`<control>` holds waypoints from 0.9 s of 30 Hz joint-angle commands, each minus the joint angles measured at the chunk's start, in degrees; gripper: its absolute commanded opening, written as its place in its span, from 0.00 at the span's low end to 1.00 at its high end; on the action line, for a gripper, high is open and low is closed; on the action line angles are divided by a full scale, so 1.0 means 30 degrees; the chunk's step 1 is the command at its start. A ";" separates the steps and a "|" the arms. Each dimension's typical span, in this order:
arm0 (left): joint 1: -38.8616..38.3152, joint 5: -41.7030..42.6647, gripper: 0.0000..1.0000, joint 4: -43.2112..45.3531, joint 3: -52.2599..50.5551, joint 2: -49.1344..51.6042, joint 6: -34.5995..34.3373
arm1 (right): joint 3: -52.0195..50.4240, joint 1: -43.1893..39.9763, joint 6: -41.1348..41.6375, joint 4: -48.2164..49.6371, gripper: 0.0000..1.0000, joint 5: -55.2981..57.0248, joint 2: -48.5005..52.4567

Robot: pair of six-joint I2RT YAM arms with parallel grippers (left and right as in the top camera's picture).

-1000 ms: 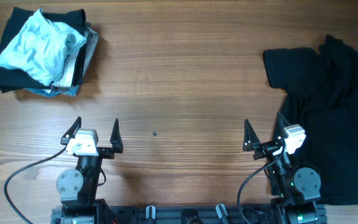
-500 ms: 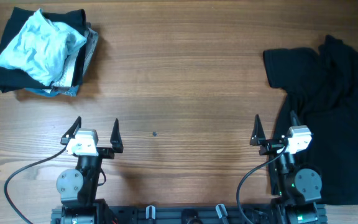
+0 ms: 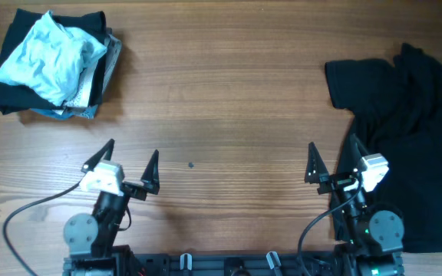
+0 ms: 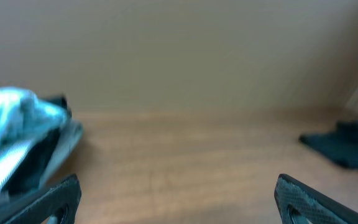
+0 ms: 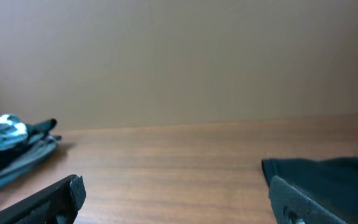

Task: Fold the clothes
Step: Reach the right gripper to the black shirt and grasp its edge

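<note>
Large crumpled black soft T-shirt [image 3: 413, 107] sits at the frame's right on the wooden worktop [image 3: 221, 92]. Light and floppy, so probably best pinched at a shoulder or hem. Left claw [image 3: 132, 153] and right claw [image 3: 333, 157] both spread wide, empty.

It looked like a robotics lab or a test room, not a home. Two small robot arms, the left arm [image 3: 90, 226] and the right arm [image 3: 378, 226], were fixed on a dark rail [image 3: 229, 264] at the near edge of a wooden table [image 3: 229, 100], and a loose cable [image 3: 25, 215] ran from the left base. Behind the table was only a plain beige wall [image 5: 179, 56], and a mixed pile [image 3: 48, 65] of clothes and a black T-shirt [image 3: 413, 130] lay on the bare wood at its two sides.
</note>
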 commanded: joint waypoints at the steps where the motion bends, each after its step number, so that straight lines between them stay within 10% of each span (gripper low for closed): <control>1: -0.0095 0.0364 1.00 -0.1705 0.3461 0.1960 -0.1683 | 0.2849 -0.0007 0.0291 -0.1464 1.00 -0.0430 0.2047; 15: -0.0095 0.0780 1.00 -1.0892 1.5912 1.7289 -0.1676 | 1.7835 -0.0007 -0.1902 -1.2939 1.00 -0.1428 2.1187; 27: -0.0131 0.2892 1.00 -1.1409 1.6473 1.9241 -0.1676 | 1.9336 -0.2273 0.1158 -0.5880 1.00 -0.0758 2.9478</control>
